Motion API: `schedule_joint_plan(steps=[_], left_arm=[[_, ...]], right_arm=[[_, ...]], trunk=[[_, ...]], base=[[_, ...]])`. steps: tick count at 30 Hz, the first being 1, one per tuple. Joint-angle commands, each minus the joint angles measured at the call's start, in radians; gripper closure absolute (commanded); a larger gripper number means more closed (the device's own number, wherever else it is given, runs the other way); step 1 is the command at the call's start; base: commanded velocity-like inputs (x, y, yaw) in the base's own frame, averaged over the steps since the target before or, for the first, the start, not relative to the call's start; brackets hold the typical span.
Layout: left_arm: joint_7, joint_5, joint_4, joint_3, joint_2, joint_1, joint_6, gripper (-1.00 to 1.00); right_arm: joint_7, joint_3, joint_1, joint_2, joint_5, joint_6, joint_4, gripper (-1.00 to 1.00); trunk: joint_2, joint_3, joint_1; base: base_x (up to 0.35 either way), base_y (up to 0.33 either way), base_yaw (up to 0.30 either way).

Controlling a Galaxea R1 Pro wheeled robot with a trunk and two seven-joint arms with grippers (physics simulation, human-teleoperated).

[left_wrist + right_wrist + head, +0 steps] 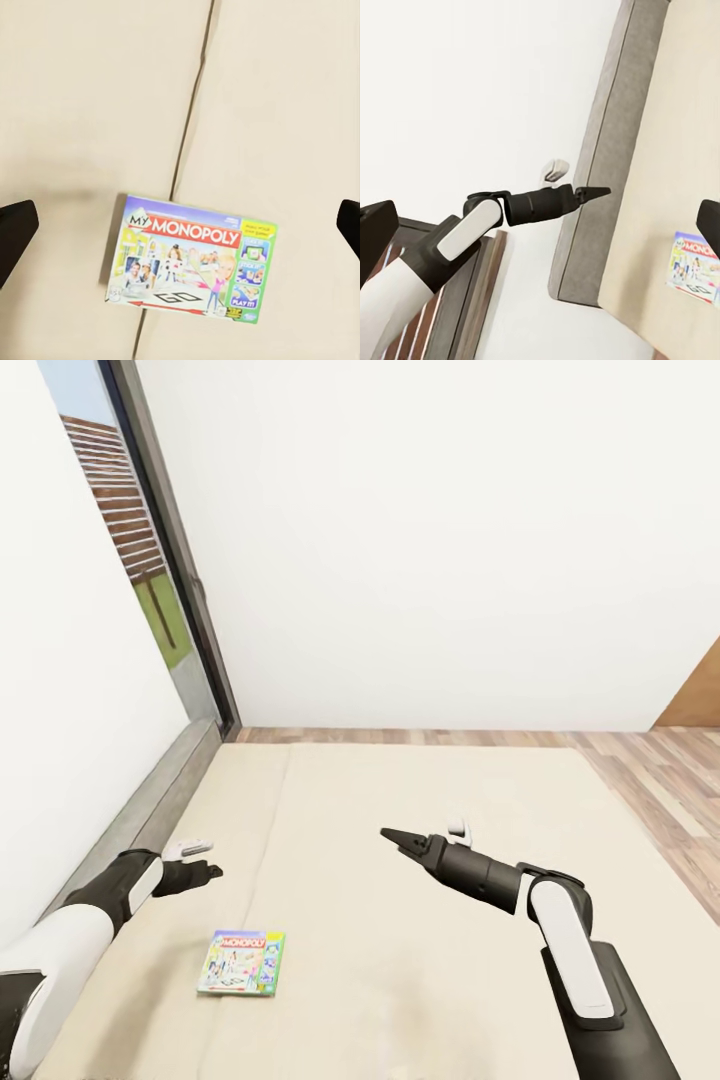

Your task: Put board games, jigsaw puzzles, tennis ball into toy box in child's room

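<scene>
One board game, a colourful My Monopoly box, lies flat on the beige bed near its front left. My left gripper hovers just above and behind the box. Seen from the left wrist, the box lies below the open gripper, whose dark fingertips stand far apart and hold nothing. My right gripper hangs over the middle of the bed, open and empty. The right wrist view takes in the left gripper and the box.
A grey bed frame runs along the left side, under a tall window. White walls close the back and left. Wooden floor lies beyond and to the right of the bed, and a brown wooden panel stands at the far right.
</scene>
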Motion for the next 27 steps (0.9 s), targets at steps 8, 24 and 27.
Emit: schedule_joint_plan(steps=[8,24,27], left_arm=[[-0.111,0.004,-0.004,-0.001,0.011,-0.003,0.005,-1.00],[-0.313,-0.034,-0.007,-0.029,0.016,-0.004,0.002,-1.00],[-0.317,-0.035,-0.008,-0.030,0.017,-0.004,0.002,-1.00]], right_arm=[[0.012,-0.007,-0.001,-0.002,0.008,0.004,0.000,-1.00],[0.018,-0.018,-0.001,-0.003,0.007,0.004,0.002,-1.00],[0.025,-0.020,-0.001,-0.003,0.006,0.004,0.003,-1.00]], trunk=[[-0.002,-0.015,0.001],[-0.002,-0.042,0.001],[-0.002,-0.047,0.001]], base=[[0.000,0.000,0.000],[0.000,0.000,0.000],[0.000,0.000,0.000]])
